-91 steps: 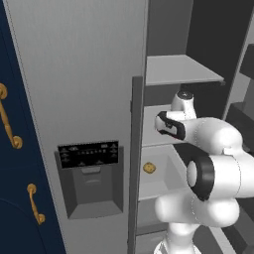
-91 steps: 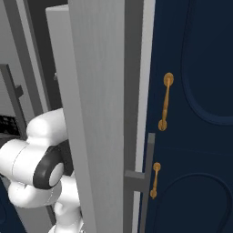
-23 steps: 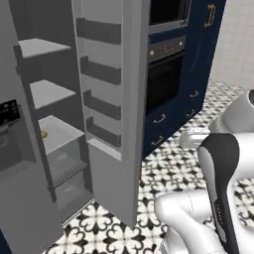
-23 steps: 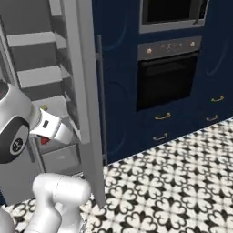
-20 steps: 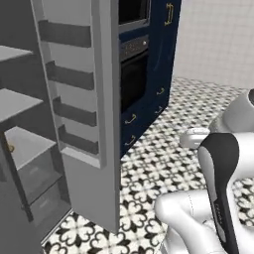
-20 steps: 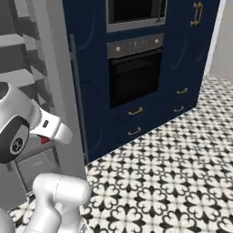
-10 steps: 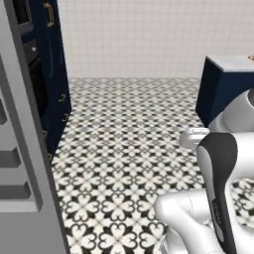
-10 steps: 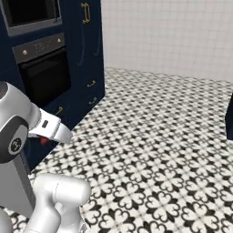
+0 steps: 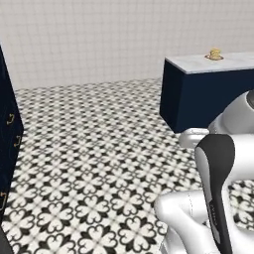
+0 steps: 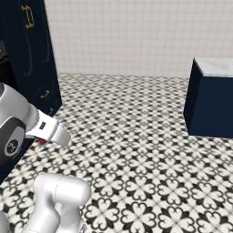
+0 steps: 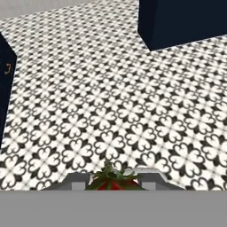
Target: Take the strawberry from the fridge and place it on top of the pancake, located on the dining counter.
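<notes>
Across every view spreads the black-and-white patterned floor [image 9: 99,163], running back to a pale tiled wall [image 9: 99,39].

At about 2 o'clock in the left base view stands the dining surface [image 9: 198,99], a navy block with a marble top; the same block sits at 3 o'clock in the right base view and at 1 o'clock in the hand view. On its marble top, far back at about 1 o'clock in the left base view, rests the pancake [image 9: 215,54], a small tan stack too distant to show more detail.

Navy cabinets [image 10: 32,54] with gold handles fill the 10 o'clock corner of the right base view and edge the left base view at 9 o'clock.

At 6 o'clock in the hand view, the hand [image 11: 114,182] is clenched on the strawberry [image 11: 113,181]: the red berry with its green leafy crown sits between the two fingers [image 11: 75,181], touching both. The berry is held in the air above the floor, well apart from the dining surface. In the right base view a sliver of red shows just under the wrist at 8 o'clock.
</notes>
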You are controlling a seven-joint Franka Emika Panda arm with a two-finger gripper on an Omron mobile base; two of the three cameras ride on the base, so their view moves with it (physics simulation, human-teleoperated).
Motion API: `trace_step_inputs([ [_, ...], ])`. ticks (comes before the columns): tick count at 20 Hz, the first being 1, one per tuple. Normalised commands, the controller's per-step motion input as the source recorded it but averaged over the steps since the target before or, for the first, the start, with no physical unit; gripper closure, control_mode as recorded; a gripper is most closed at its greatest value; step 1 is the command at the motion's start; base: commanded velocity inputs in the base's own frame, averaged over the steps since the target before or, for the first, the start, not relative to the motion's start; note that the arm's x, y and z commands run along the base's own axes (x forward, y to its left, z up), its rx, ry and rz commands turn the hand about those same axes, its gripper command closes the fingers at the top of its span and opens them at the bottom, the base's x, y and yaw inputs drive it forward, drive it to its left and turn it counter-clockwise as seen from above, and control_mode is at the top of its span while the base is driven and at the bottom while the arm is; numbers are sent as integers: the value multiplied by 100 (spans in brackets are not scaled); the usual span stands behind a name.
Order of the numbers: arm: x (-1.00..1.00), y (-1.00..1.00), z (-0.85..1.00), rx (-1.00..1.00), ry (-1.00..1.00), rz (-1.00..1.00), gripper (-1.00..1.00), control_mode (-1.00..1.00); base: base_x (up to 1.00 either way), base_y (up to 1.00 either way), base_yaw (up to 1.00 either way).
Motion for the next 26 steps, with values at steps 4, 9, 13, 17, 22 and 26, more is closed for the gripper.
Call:
trace_step_inputs([
  [4,0,0,0,0,0,0,100,100,100,-3,-15],
  [9,0,0,0,0,0,0,100,100,100,-1,-15],
  [13,0,0,0,0,0,0,100,100,100,0,-15],
  [17,0,0,0,0,0,0,100,100,100,0,-16],
  [22,0,0,0,0,0,0,100,100,100,0,-17],
  [26,0,0,0,0,0,0,100,100,100,0,-19],
])
